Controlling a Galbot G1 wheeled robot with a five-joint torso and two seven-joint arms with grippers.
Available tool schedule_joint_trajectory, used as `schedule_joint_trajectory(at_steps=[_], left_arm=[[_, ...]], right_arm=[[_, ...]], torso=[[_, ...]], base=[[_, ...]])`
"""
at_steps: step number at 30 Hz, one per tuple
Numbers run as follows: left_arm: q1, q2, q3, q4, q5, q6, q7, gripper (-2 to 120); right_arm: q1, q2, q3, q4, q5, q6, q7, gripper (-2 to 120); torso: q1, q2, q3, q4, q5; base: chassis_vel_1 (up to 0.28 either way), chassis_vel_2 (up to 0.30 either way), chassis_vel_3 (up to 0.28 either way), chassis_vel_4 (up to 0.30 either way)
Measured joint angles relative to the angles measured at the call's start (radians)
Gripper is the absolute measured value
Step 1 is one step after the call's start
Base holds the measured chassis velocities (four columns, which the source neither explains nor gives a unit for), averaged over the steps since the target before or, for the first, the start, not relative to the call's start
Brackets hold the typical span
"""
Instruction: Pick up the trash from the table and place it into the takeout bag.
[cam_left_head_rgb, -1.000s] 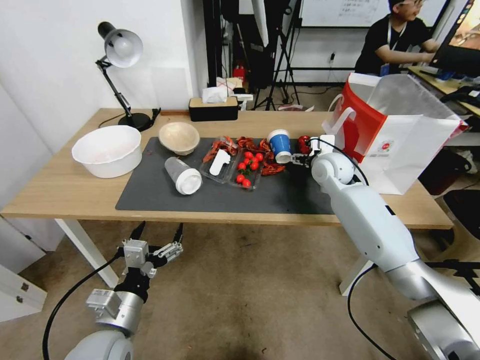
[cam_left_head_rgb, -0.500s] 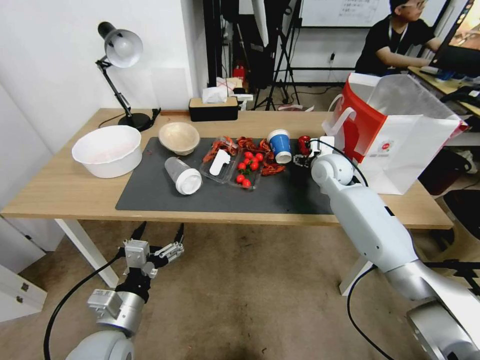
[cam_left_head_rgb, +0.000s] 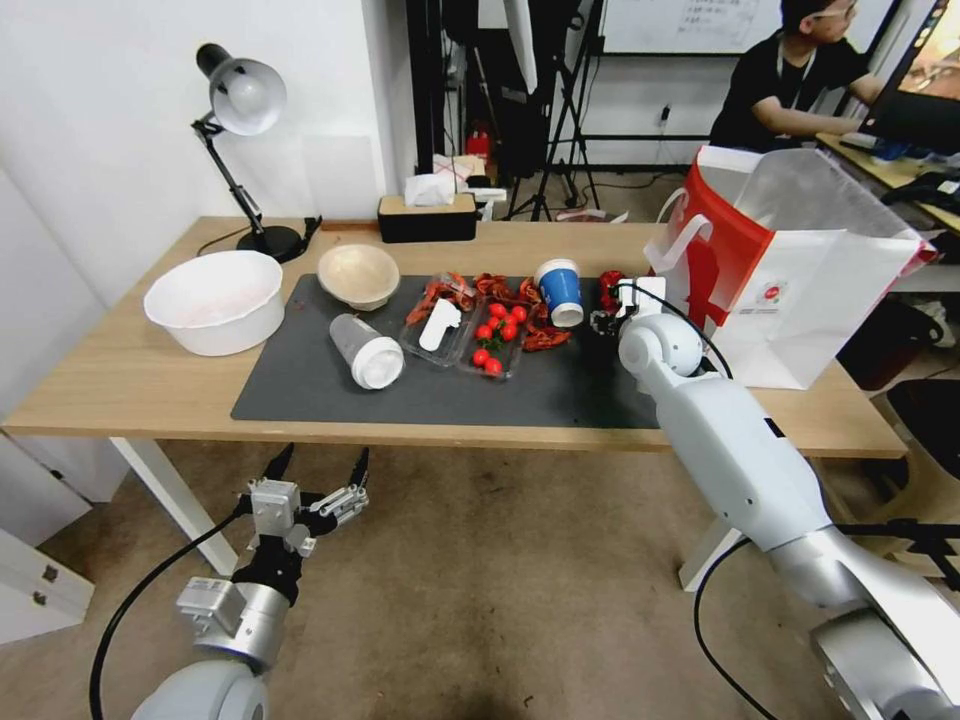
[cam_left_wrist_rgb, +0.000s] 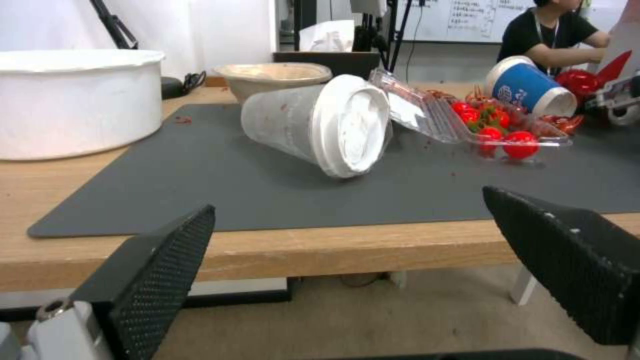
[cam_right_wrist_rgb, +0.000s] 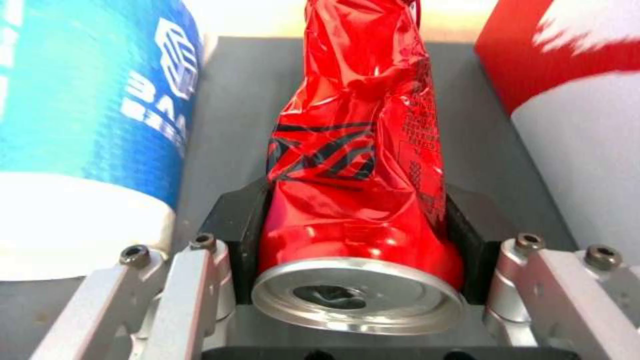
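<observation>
At nine o'clock on the counter (cam_left_head_rgb: 120, 380) stands a white tub (cam_left_head_rgb: 213, 300), with the beige bowl (cam_left_head_rgb: 358, 274) just right of it at the edge of the dark mat (cam_left_head_rgb: 330, 395). Below the counter's near edge, at seven o'clock in the head view, the left gripper (cam_left_head_rgb: 315, 470) hangs idle with its fingers spread wide and nothing between them; its wrist camera looks level across the mat at the lidded cup (cam_left_wrist_rgb: 320, 127) lying on its side.

Toward the middle lie the clear trays of red tomatoes (cam_left_head_rgb: 497, 338) and the blue paper cup (cam_left_head_rgb: 560, 292), tipped over.

Just right of the blue cup, at about one o'clock, the right gripper (cam_left_head_rgb: 606, 318) has reached the crushed red can (cam_right_wrist_rgb: 357, 165). In the right wrist view the can lies between the fingers (cam_right_wrist_rgb: 243, 235), its long axis running straight out from the palm and its silver end facing the camera; both pads sit against its sides, so the grip looks closed on it. The can appears to rest on the mat, not yet lifted. The right arm is far the nearer one, and the takeout bag (cam_left_head_rgb: 800, 290) stands open immediately right of the can, at two o'clock.

Compared with a second ago, the right gripper has closed on the can; the left arm has stayed put.
</observation>
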Motion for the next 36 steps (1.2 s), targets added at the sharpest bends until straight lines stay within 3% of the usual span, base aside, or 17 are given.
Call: schedule_joint_trajectory(at_steps=[11, 17, 26, 33, 36], left_arm=[[0.003, 0.001, -0.001, -0.008, -0.002, -0.001, -0.001, 100], [0.006, -0.001, -0.001, -0.012, -0.001, -0.001, -0.001, 100], [0.016, -0.006, -0.002, -0.024, 0.003, -0.002, -0.001, 100], [0.013, -0.009, 0.000, -0.016, 0.005, -0.006, -0.001, 100], [0.011, -0.010, 0.002, -0.013, 0.005, -0.006, -0.001, 100]], right_arm=[[-0.050, -0.045, 0.015, 0.139, -0.020, 0.005, 0.004, 51], [-0.139, -0.115, 0.053, 0.366, 0.017, -0.024, 0.019, 51], [-0.279, -0.213, 0.143, 0.559, 0.081, -0.050, 0.002, 51], [-0.428, -0.324, 0.245, 0.792, 0.118, -0.052, -0.045, 51], [-0.441, -0.335, 0.258, 0.831, 0.119, -0.053, -0.047, 51]], torso=[[0.000, 0.000, 0.000, -0.0001, -0.0001], [0.000, 0.000, 0.000, -0.0001, -0.0002], [0.000, 0.000, 0.000, -0.0003, 0.0002], [0.000, 0.000, 0.000, -0.0001, 0.0000], [0.000, 0.000, 0.000, -0.0001, 0.0000]], base=[[0.000, 0.000, 0.000, 0.000], [0.000, 0.000, 0.000, 0.000], [0.000, 0.000, 0.000, 0.000], [0.000, 0.000, 0.000, 0.000], [0.000, 0.000, 0.000, 0.000]])
